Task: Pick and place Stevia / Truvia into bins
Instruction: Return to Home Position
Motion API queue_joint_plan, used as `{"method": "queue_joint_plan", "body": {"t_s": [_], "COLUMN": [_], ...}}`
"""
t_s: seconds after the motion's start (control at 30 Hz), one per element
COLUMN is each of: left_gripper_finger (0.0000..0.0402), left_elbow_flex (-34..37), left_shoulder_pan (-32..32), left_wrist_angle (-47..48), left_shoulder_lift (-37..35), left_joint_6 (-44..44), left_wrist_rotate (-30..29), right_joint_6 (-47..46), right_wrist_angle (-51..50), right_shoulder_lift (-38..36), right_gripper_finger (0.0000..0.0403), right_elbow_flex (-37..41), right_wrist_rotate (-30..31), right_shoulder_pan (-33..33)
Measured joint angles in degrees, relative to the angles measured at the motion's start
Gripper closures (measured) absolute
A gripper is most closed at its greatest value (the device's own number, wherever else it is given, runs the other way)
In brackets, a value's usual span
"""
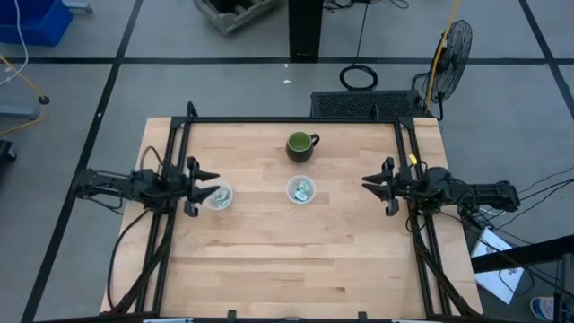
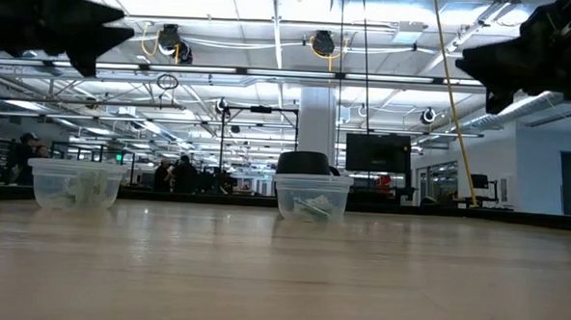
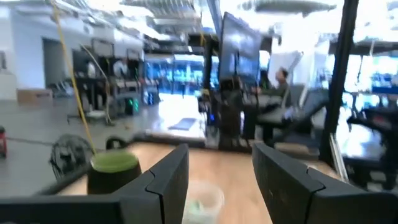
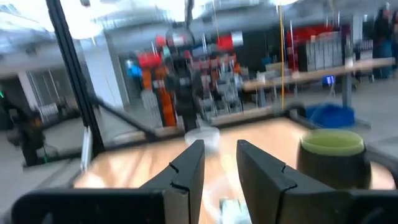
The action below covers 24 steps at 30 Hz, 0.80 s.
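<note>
Left gripper (image 1: pixel 204 187): hanging raised over the left side of the table (image 1: pixel 269 260), just beside the left cup, jaws standing open and gripping nothing.
Left cup (image 1: pixel 226 204): sitting upright on the wood left of centre, pale green and white sachets (image 1: pixel 218 194) lying inside it.
Middle cup (image 1: pixel 291 183): sitting upright near the table's centre, well apart from the left cup, also carrying sachets.
Mug (image 1: pixel 300 145): dark green, standing just beyond the middle cup, handle pointing toward the right arm's side.
Right gripper (image 1: pixel 372 186): hanging raised over the right side, well apart from both cups, jaws standing open and empty.
</note>
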State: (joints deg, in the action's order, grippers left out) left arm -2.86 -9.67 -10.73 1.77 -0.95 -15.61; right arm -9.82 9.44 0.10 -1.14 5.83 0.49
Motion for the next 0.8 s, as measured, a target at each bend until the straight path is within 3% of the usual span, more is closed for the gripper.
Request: {"method": "queue_joint_plan", "body": {"t_s": [0.47, 0.8], "left_gripper_finger": [0.0218, 0.0218], "left_elbow_flex": [2.2, 2.2], "left_shoulder_pan": [0.0, 0.0], "left_wrist_angle": [7.5, 7.2], "left_shoulder_lift": [0.1, 0.5], "left_joint_6": [-2.3, -2.3], "left_wrist_rotate": [-0.3, -0.4], "right_joint_6": [0.1, 0.2], "right_wrist_angle": [-6.6, -7.2], "right_shoulder_lift": [0.1, 0.8], "right_gripper_finger": [0.0316, 0.0316], "right_elbow_flex": [0.1, 0.2], "right_wrist_rotate": [-0.1, -0.1], "right_shoulder_pan": [0.0, 0.0]}}
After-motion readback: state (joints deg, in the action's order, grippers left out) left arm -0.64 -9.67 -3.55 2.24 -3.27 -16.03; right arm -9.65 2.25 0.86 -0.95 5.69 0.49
